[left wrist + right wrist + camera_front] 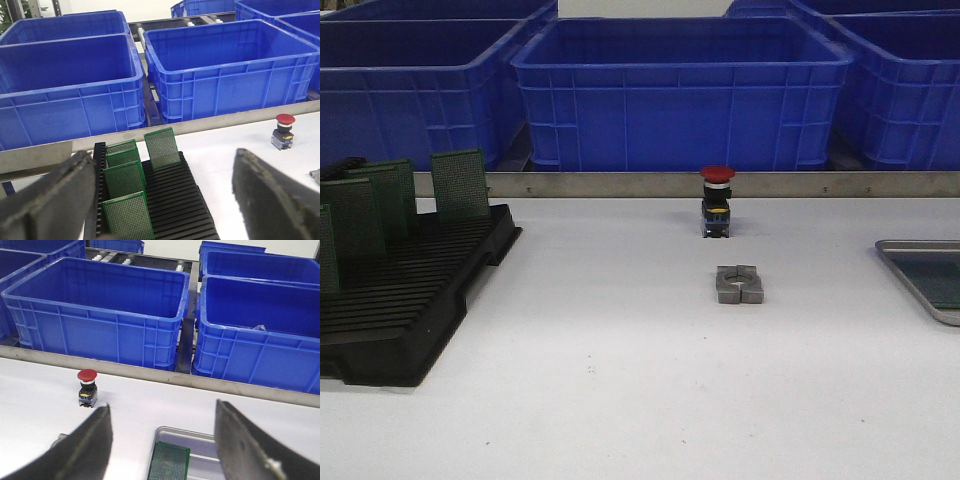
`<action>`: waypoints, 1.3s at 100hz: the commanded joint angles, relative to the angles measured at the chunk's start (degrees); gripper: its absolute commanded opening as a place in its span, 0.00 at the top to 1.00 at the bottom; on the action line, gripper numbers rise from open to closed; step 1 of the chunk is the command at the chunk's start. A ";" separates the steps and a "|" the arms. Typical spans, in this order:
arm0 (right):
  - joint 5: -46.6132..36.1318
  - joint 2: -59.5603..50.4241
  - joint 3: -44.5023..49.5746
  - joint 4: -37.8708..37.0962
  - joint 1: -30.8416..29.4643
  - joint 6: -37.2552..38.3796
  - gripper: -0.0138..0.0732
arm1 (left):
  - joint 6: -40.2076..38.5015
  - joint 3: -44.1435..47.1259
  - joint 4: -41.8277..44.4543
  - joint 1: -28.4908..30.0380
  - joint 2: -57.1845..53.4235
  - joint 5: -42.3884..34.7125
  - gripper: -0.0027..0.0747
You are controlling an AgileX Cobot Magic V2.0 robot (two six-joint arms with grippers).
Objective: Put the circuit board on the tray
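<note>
On the white table (620, 380), far right edge of the front view, sits the silver-grey metal tray (910, 262), only partly in frame, raised rim and rounded corner showing. Right wrist view shows one green circuit board (169, 463) lying flat in that tray, against its far-left corner; the tray's rim (200, 434) curves just beyond the board. Right gripper (162, 450) hangs above the tray with its fingers (87, 445) spread wide, nothing between them. Left gripper (165, 200) likewise spread wide and empty, hovering over the black slotted rack (185, 200) at the table's left side. Rack holds several green perforated boards standing upright in its slots: five count in the left wrist view, the tallest-standing one (162, 148) at the rack's far end, nearest the bins, the others staggered in a line along the rack's left side (125, 179). Front view shows the same rack (410, 300) with boards (460, 184) upright at its rear. Mid-table, a red mushroom-head push button (717, 202) on a black body stands upright near the steel rail (620, 184); just in front of it, apart, lies a grey metal clamp block (739, 284) with a round bore. Beyond the rail, big blue plastic bins (680, 95) in a row.
</note>
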 commanded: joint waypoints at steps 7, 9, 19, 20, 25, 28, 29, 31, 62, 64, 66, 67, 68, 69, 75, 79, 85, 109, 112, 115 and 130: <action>-4.03 0.31 -1.41 1.47 -0.22 0.04 0.55 | -0.40 -1.57 -1.20 0.04 0.40 -3.78 0.46; -4.03 0.31 -1.41 1.47 -0.22 0.04 0.58 | -0.40 -1.57 -1.20 0.04 0.40 -3.78 0.48; -4.03 0.31 -1.41 1.47 -0.22 0.04 0.78 | -0.40 -1.57 -1.20 0.04 0.40 -3.78 0.62; -4.03 0.31 -1.41 1.47 -0.22 0.04 0.80 | -0.40 -1.57 -1.20 0.04 0.40 -3.78 0.63; -4.05 0.31 -1.41 1.47 -0.22 0.04 0.88 | -0.40 -1.57 -1.20 0.04 0.40 -3.78 0.71; -4.05 0.31 -1.41 1.47 -0.22 0.04 0.93 | -0.40 -1.57 -1.20 0.04 0.40 -3.78 0.77; -4.05 0.31 -1.41 1.47 -0.22 0.04 0.92 | -0.40 -1.57 -1.20 0.04 0.40 -3.78 0.78; -4.11 0.31 -1.41 1.47 -0.22 0.04 0.92 | -0.40 -1.57 -1.20 0.04 0.40 -3.78 0.82; -4.05 0.31 -1.41 1.47 -0.22 0.04 0.92 | -0.40 -1.57 -1.20 0.04 0.40 -3.78 0.99; -4.05 0.31 -1.41 1.47 -0.22 0.04 0.92 | -0.40 -1.57 -1.20 0.04 0.40 -3.78 0.99; -4.05 0.31 -1.41 1.47 -0.22 0.04 0.92 | -0.40 -1.57 -1.20 0.04 0.40 -3.78 0.99; -4.05 0.31 -1.41 1.47 -0.22 0.04 0.92 | -0.40 -1.57 -1.20 0.04 0.40 -3.78 0.99; -4.05 0.31 -1.41 1.47 -0.22 0.04 0.92 | -0.40 -1.57 -1.20 0.04 0.40 -3.78 0.99; -4.05 0.31 -1.41 1.47 -0.22 0.04 0.92 | -0.40 -1.57 -1.20 0.04 0.40 -3.78 0.99; -4.05 0.31 -1.41 1.47 -0.22 0.04 0.92 | -0.40 -1.57 -1.20 0.04 0.40 -3.78 0.99; -4.05 0.31 -1.41 1.47 -0.22 0.04 0.92 | -0.40 -1.57 -1.20 0.04 0.40 -3.78 0.99; -4.05 0.31 -1.41 1.47 -0.22 0.04 0.92 | -0.40 -1.57 -1.20 0.04 0.40 -3.78 0.99; -4.05 0.31 -1.41 1.47 -0.22 0.04 0.92 | -0.40 -1.57 -1.33 0.04 0.40 -3.78 0.99; -4.05 0.31 -1.41 1.47 -0.22 0.04 0.92 | -0.40 -1.57 -1.33 0.04 0.40 -3.78 0.99; -4.05 0.31 -1.41 1.47 -0.22 0.04 0.92 | -0.40 -1.57 -1.33 0.04 0.40 -3.78 0.99; -4.05 0.31 -1.41 1.47 -0.22 0.04 0.92 | -0.40 -1.57 -1.33 0.04 0.40 -3.78 0.99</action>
